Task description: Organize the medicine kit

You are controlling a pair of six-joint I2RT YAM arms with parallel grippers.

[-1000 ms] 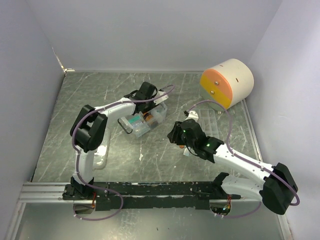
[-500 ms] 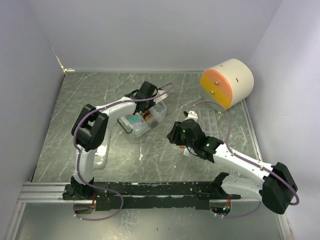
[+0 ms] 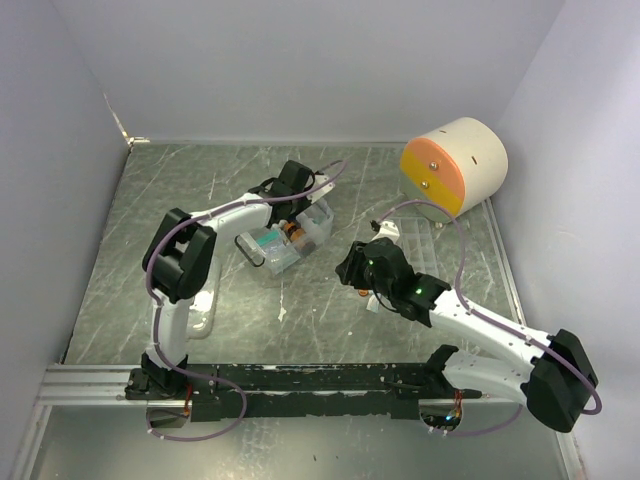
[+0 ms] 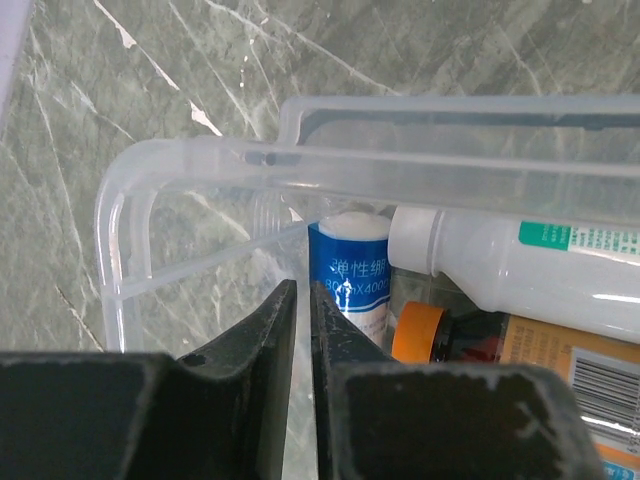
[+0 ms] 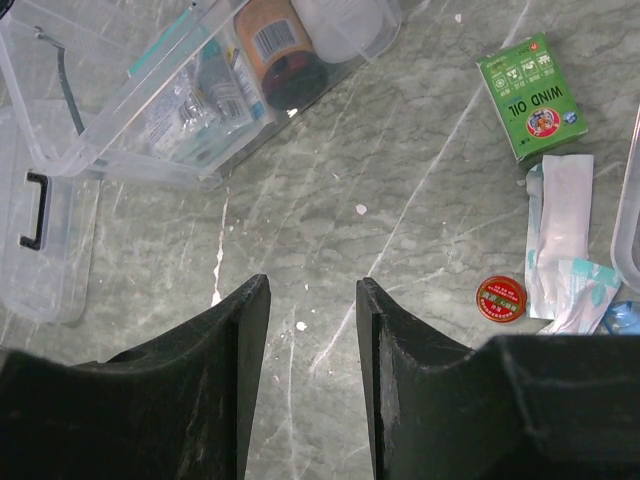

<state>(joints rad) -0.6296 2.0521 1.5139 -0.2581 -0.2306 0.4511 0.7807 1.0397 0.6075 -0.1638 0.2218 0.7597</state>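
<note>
1. The small clear rectangular plastic medicine kit is sitting mid-table on the grey-green marbled tabletop, uncovered. Its clear lid with the black handle is lying just beside it.
2. The left gripper is sitting at the kit's corner wall with its fingers almost together, only a thin slit showing. Cannot tell whether the wall is being pinched.
3. The right gripper is hovering with fingers apart, holding nothing, between the kit and the loose stock: green cardboard "WIND OIL" box, small red round tin, white sachets.
4. Judging the step as fetching loose items. The green box is looking easiest, so closing squarely across its narrow sides.
5. The kit is already crowding up, a white plastic bottle among its contents. Releasing low, clear of the left fingers.
</note>
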